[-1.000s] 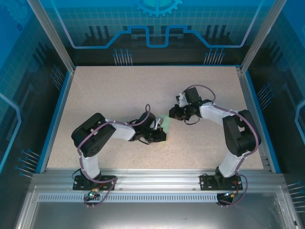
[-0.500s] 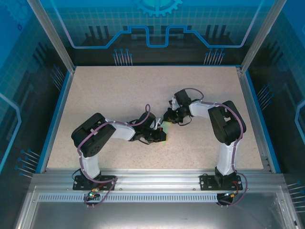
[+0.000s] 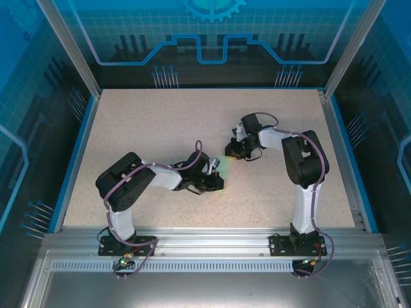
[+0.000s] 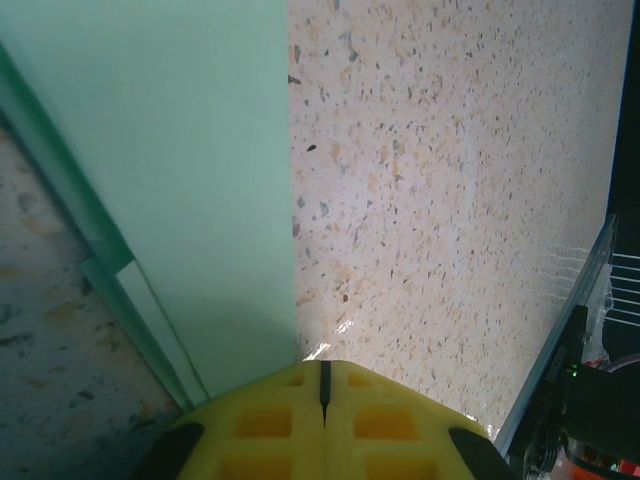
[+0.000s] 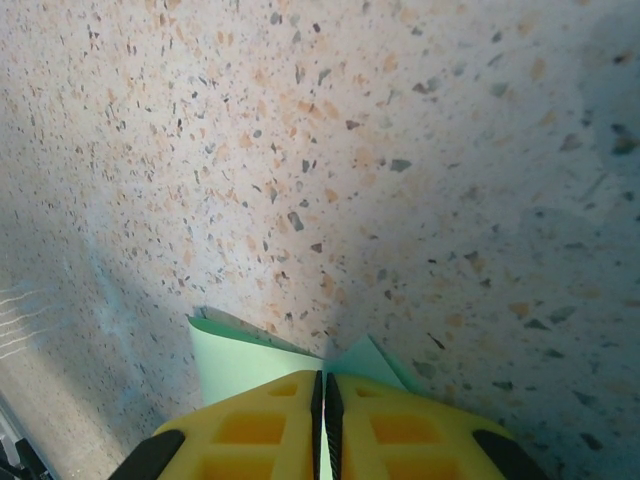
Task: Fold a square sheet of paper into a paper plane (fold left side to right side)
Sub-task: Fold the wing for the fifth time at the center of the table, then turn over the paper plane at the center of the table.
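Care counts now: our right gripper [image 5: 322,378] rests on an edge of the square sheet of paper [image 4: 180,180], which lies on the table [image 4: 430,200]; our left gripper [image 4: 322,372] sits clenched beside it. We should align edges squarely before pressing any crease.

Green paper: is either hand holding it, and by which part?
Not the right hand: it only rests on the paper at an edge. The left hand is shut at its straight edge; a grip there cannot be told.
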Action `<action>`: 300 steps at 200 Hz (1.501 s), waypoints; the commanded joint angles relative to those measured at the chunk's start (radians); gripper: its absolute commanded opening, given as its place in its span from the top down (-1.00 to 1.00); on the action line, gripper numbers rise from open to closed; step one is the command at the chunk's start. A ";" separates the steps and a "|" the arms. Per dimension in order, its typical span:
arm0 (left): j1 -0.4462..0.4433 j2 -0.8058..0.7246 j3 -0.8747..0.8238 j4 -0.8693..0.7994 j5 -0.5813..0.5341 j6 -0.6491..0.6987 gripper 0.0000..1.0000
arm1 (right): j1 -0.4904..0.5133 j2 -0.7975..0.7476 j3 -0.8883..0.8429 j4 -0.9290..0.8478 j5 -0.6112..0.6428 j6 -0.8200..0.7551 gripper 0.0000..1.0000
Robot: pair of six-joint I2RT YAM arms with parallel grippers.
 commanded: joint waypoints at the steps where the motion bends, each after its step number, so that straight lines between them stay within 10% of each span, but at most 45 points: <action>1: -0.008 0.015 -0.072 -0.185 -0.040 -0.004 0.88 | -0.033 0.046 0.018 -0.022 0.082 -0.031 0.73; 148: -0.127 -0.108 -0.188 -0.220 -0.014 -0.014 0.87 | -0.031 0.065 0.075 -0.031 0.014 -0.015 0.69; 219: -0.127 -0.267 -0.194 -0.271 -0.051 0.005 0.79 | -0.072 -0.029 0.175 -0.097 -0.026 -0.076 0.26; 300: -0.118 -0.641 -0.077 -0.667 -0.743 0.023 0.07 | 0.056 -0.332 0.018 -0.297 0.261 -0.031 -0.15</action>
